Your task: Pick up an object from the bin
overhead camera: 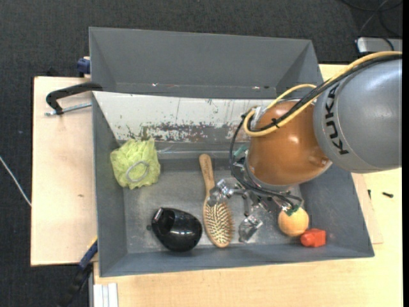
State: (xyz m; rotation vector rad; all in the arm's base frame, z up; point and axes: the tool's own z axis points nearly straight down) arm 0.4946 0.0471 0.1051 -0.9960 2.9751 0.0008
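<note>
My gripper [238, 208] hangs low over the bin floor at the front, right of middle, under the arm's orange cover. Its two metal fingers stand apart, open, and I see nothing between them. A wooden hairbrush [217, 221] lies just to its left, bristles up, with the handle pointing toward the back wall; one finger [224, 189] is close beside the brush's neck. To the gripper's right lies a small yellow-orange fruit-shaped ball [293, 222], and a small red piece [313, 238] lies next to that in the front right corner.
A yellow-green crumpled scrubber [135, 164] sits at the left, near the back. A black rounded object [176, 229] lies at the front left. The arm's body covers the bin's right middle.
</note>
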